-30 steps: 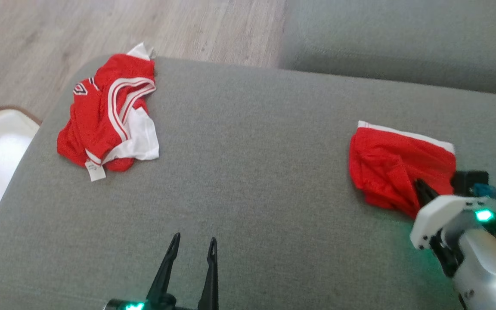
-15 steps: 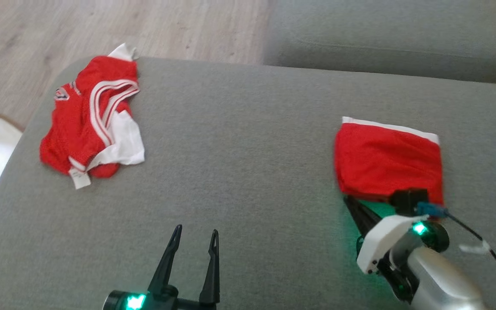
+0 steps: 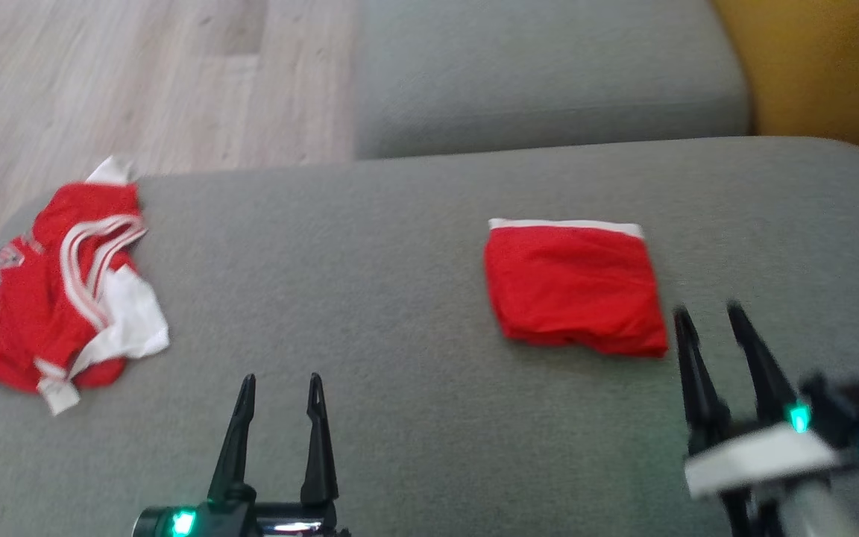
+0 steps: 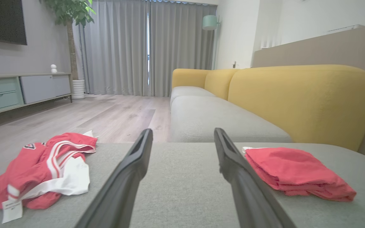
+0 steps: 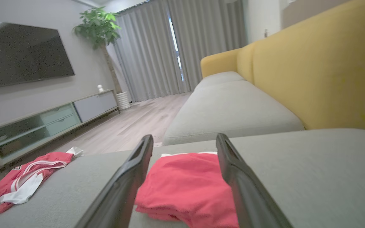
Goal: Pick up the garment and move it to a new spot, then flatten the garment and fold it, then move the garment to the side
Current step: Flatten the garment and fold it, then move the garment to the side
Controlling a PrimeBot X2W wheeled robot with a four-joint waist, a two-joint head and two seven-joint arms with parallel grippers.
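Observation:
A folded red garment (image 3: 575, 287) with a white band along its far edge lies flat on the grey sofa seat (image 3: 400, 261), right of centre. My right gripper (image 3: 708, 312) stands open just to its right and nearer to me, apart from the cloth. In the right wrist view the folded garment (image 5: 182, 183) lies ahead between the spread fingers of the right gripper (image 5: 184, 137). My left gripper (image 3: 281, 379) is open at the lower left with nothing in it. Beyond the left gripper (image 4: 183, 131), the folded garment (image 4: 293, 169) lies to the right.
A crumpled red and white garment (image 3: 64, 298) lies near the seat's left edge. A second grey cushion (image 3: 541, 67) lies beyond, with a yellow backrest (image 3: 825, 67) at the right. Wooden floor (image 3: 101, 74) is past the left edge.
My right gripper has let go of the folded garment, opened and drawn back to its right. The camera has turned, shifting the whole picture leftward. The left gripper stays open.

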